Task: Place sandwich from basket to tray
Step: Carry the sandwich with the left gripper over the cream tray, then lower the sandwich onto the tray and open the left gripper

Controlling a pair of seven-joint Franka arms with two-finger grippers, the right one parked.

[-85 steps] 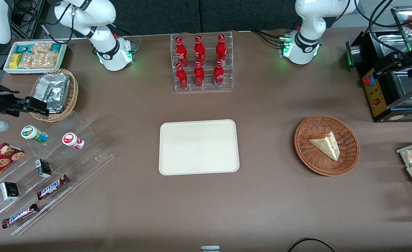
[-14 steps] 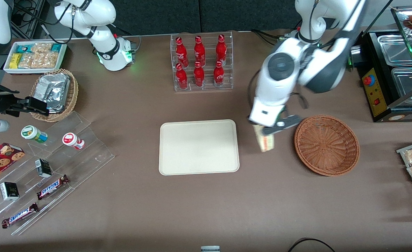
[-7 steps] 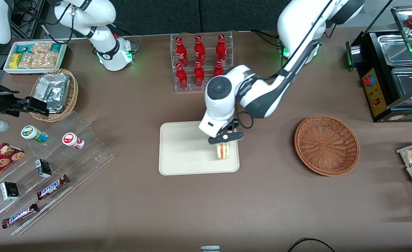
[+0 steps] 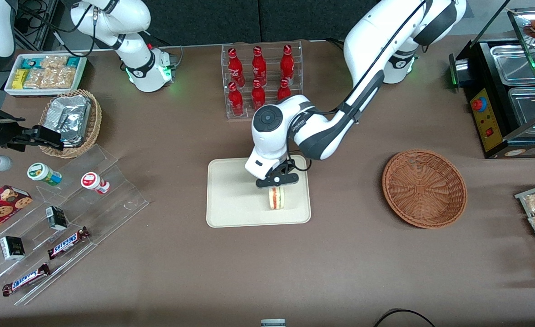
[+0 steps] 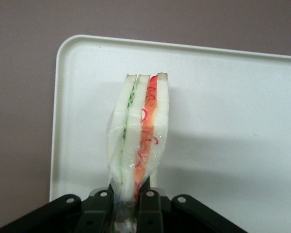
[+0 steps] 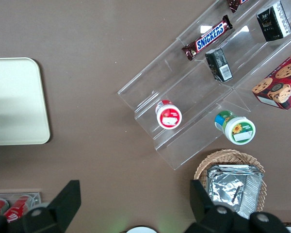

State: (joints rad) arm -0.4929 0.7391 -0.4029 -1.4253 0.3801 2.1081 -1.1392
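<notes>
The basket (image 4: pixel 424 188) sits empty, well apart from the end effector (image 4: pixel 277 180), which pinches the sandwich (image 4: pixel 276 198) upright just below it, over the tray (image 4: pixel 231 200). Lowering and letting go appear to remain.

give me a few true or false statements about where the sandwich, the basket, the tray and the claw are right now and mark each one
1. The claw is shut on the sandwich. True.
2. The sandwich lies in the basket. False: the basket holds nothing; the sandwich is over the tray.
3. The sandwich is held on edge, its red and green filling showing. True.
4. The claw hangs above the bottle rack. False: it is above the tray, nearer the front camera than the rack.
</notes>
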